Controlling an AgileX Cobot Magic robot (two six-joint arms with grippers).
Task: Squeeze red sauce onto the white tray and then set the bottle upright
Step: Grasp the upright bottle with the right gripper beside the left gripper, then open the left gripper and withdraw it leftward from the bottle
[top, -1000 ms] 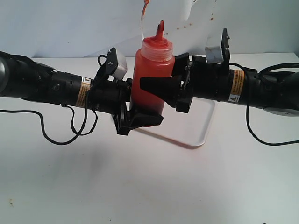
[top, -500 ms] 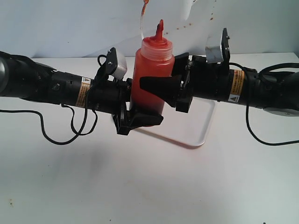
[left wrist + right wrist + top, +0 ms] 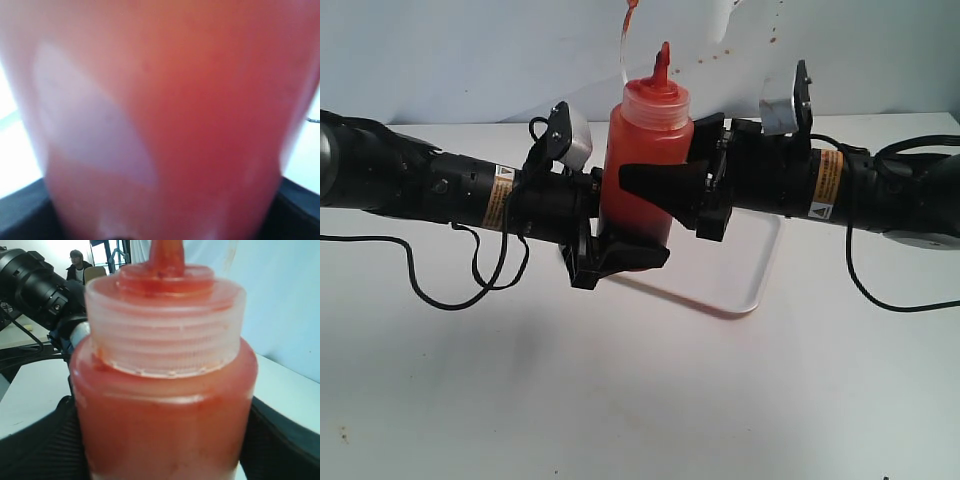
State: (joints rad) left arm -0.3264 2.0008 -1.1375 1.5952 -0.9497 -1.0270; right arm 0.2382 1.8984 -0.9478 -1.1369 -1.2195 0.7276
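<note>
The bottle (image 3: pixel 645 150) stands upright at mid-scene, its wall tinted by the red sauce (image 3: pixel 635 200) inside. Its stained nozzle (image 3: pixel 664 60) points up and the cap strap (image 3: pixel 623 40) arcs above. My left gripper (image 3: pixel 628 255) is shut on the bottle's lower part. My right gripper (image 3: pixel 655 178) is shut on it higher up, from the other side. The white tray (image 3: pixel 762 270) lies behind and to the right, mostly hidden. No sauce blob shows on it. The bottle (image 3: pixel 165 120) fills the left wrist view. In the right wrist view the bottle (image 3: pixel 165 405) sits between black fingers (image 3: pixel 40 445).
Black cables hang from both arms, one at the left (image 3: pixel 470 285) and one at the right (image 3: pixel 880 295). A pale wall (image 3: pixel 470 60) with red spatter (image 3: pixel 775 40) rises behind the white table (image 3: pixel 620 400). The left arm (image 3: pixel 35 285) and a distant person (image 3: pixel 77 260) show in the right wrist view.
</note>
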